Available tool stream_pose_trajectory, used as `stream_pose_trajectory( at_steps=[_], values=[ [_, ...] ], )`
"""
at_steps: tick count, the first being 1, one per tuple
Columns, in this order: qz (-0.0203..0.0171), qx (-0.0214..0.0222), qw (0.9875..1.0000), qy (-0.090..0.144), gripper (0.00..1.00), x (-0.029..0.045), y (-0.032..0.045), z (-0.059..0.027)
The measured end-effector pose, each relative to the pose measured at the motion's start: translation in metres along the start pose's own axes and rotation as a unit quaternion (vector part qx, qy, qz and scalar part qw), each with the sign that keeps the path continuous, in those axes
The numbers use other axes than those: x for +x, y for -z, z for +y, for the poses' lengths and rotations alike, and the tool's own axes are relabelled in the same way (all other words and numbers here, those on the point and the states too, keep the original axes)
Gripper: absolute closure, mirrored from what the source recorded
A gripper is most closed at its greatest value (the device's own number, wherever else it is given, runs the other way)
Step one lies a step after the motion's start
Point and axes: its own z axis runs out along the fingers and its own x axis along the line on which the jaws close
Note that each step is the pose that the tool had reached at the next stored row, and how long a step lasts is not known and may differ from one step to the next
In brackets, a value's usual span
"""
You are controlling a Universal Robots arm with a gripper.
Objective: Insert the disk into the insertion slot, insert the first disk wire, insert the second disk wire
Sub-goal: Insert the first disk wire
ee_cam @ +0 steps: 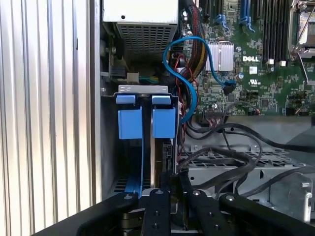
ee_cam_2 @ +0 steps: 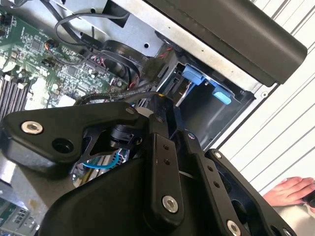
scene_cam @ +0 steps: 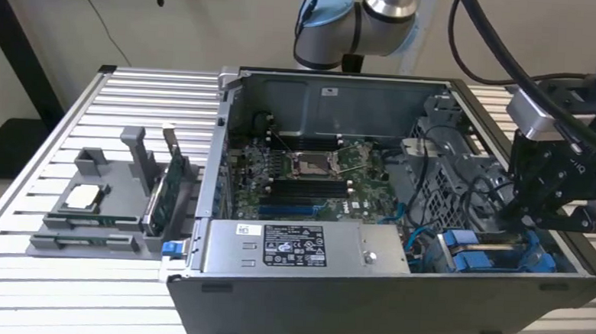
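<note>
The insertion slot (ee_cam: 142, 89) is a grey metal bay with two bright blue tabs, in the case corner at the exterior view's right (scene_cam: 477, 257). The disk (ee_cam: 161, 153) stands on edge in the bay beside the second blue tab, dark and mostly hidden. My gripper (ee_cam: 170, 176) hangs directly over the disk's near end with its tips drawn together. I cannot tell whether they pinch anything. In the exterior view the gripper (scene_cam: 521, 224) reaches down into the case. A blue disk wire (ee_cam: 197, 42) loops over the board, its dark plug (ee_cam: 229, 88) lying free.
The open computer case lies on a slatted metal table (scene_cam: 139, 97). A silver labelled power-supply box (scene_cam: 304, 248) sits beside the bay, the green motherboard (scene_cam: 308, 175) behind it. Black cables (ee_cam: 231, 157) cross a drive cage. A grey parts holder (scene_cam: 102, 203) stands at the left. A person's hand (ee_cam_2: 290, 191) rests on the table.
</note>
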Motion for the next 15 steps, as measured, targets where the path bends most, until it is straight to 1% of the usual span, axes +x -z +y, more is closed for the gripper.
stream_pose_trajectory(
  at_steps=[4,15],
  values=[
    [-0.0001,-0.0004,1.0,0.0,0.81,0.0003,-0.003,-0.0031],
    [0.0001,-0.0004,1.0,0.0,0.81,0.0007,-0.0105,-0.0045]
  ],
)
